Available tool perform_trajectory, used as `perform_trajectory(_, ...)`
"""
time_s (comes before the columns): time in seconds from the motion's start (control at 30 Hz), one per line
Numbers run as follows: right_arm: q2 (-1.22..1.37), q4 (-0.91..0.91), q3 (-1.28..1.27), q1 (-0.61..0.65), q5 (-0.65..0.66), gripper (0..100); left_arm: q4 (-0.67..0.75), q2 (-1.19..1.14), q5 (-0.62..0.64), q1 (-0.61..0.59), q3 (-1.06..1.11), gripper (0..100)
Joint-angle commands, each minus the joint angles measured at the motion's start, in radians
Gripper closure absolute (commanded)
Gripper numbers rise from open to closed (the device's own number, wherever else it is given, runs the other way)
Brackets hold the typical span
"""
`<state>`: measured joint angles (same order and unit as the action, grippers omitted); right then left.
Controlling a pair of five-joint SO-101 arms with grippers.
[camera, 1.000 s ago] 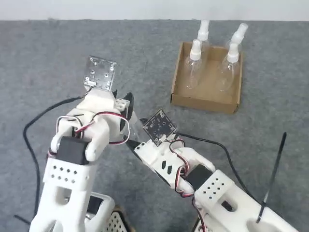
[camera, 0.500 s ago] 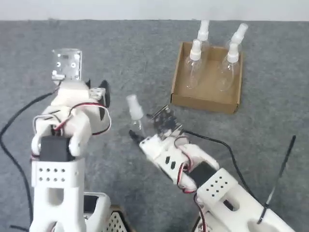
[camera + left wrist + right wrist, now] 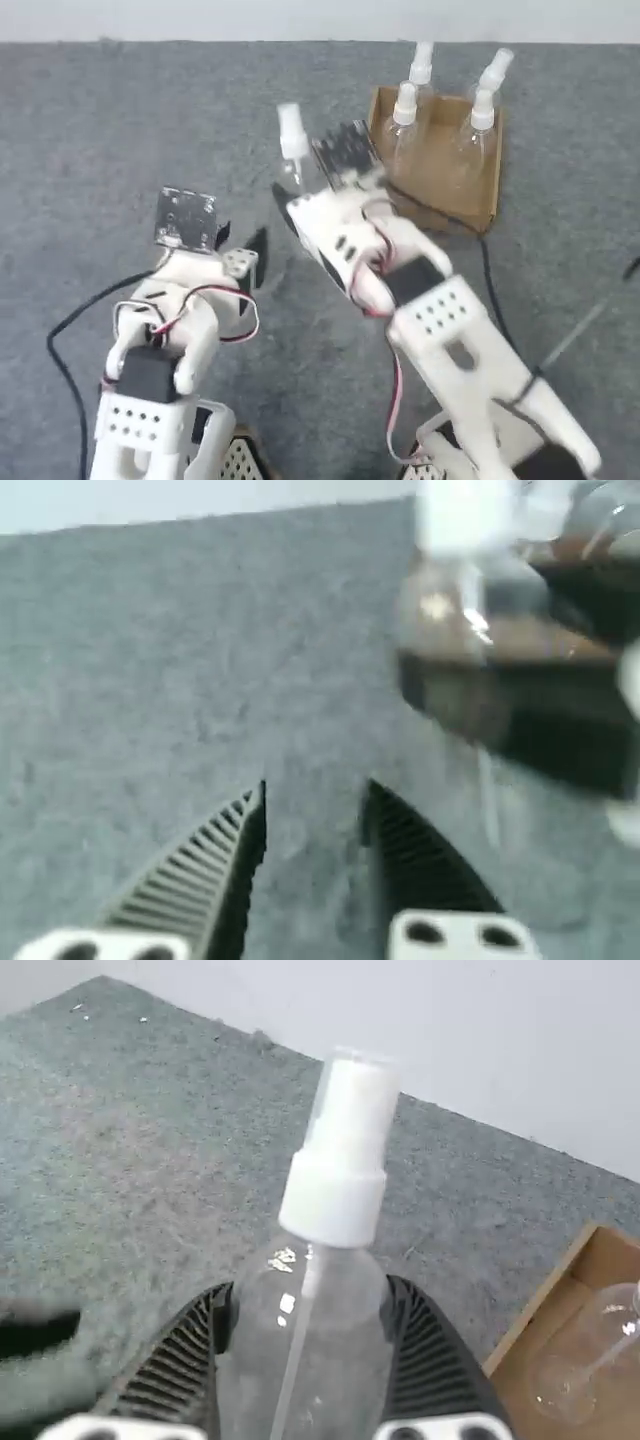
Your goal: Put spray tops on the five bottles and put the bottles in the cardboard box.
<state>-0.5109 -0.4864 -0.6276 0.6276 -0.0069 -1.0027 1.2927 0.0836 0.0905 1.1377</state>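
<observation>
A clear bottle (image 3: 291, 160) with a white spray top (image 3: 292, 128) is held upright off the table, just left of the cardboard box (image 3: 470, 215). My right gripper (image 3: 290, 192) is shut on the bottle's body (image 3: 305, 1330), and its ribbed fingers (image 3: 190, 1350) press both sides below the spray top (image 3: 338, 1165). Several capped bottles (image 3: 403, 125) stand in the box. My left gripper (image 3: 240, 242) hangs open over bare carpet nearer the front, its jaws (image 3: 310, 810) apart with nothing between them. In the left wrist view, the held bottle (image 3: 470, 630) shows blurred beyond my left gripper.
Grey carpet (image 3: 120, 120) covers the table. One corner of the box (image 3: 590, 1260), with a bottle (image 3: 585, 1360) inside, lies beside the held bottle. Cables (image 3: 65, 330) trail from both arm bases. Open carpet lies left of and behind the left arm.
My right gripper has lifted the capped bottle and carried it away from the front, toward the box. My left gripper has drawn away from the bottle to the near left.
</observation>
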Motion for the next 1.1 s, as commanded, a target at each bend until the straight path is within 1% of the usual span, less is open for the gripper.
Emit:
perform_trajectory(0.0, 0.085, -0.088, 0.236, -0.01, -0.02, 99.2, 0.074, 0.068, -0.006, 0.04, 0.047, 75)
perform_trajectory(0.1, 0.127, -0.177, 0.342, 0.004, -0.014, 99.2, 0.161, 0.071, -0.006, 0.043, 0.105, 74)
perform_trajectory(0.17, 0.128, -0.243, 0.388, 0.022, -0.014, 99.2, 0.193, 0.069, -0.006, 0.043, 0.125, 74)
perform_trajectory(0.3, 0.108, -0.372, 0.437, 0.082, -0.014, 99.2, 0.199, 0.071, -0.006, 0.048, 0.133, 74)
perform_trajectory(0.4, 0.074, -0.43, 0.439, 0.105, -0.014, 99.2, 0.199, 0.071, -0.008, 0.048, 0.134, 74)
perform_trajectory(0.6, -0.016, -0.518, 0.436, 0.102, -0.011, 99.2, 0.199, 0.071, -0.008, 0.048, 0.134, 74)
perform_trajectory(0.73, -0.047, -0.555, 0.434, 0.099, 0.051, 99.2, 0.196, 0.071, -0.008, 0.048, 0.134, 74)
perform_trajectory(0.87, -0.054, -0.555, 0.446, 0.028, 0.06, 99.2, 0.195, 0.071, -0.008, 0.048, 0.136, 74)
perform_trajectory(0.93, -0.045, -0.561, 0.462, -0.031, 0.063, 99.2, 0.195, 0.071, -0.008, 0.048, 0.136, 74)
perform_trajectory(1.07, -0.033, -0.638, 0.52, -0.151, 0.147, 99.2, 0.199, 0.075, -0.008, 0.049, 0.148, 74)
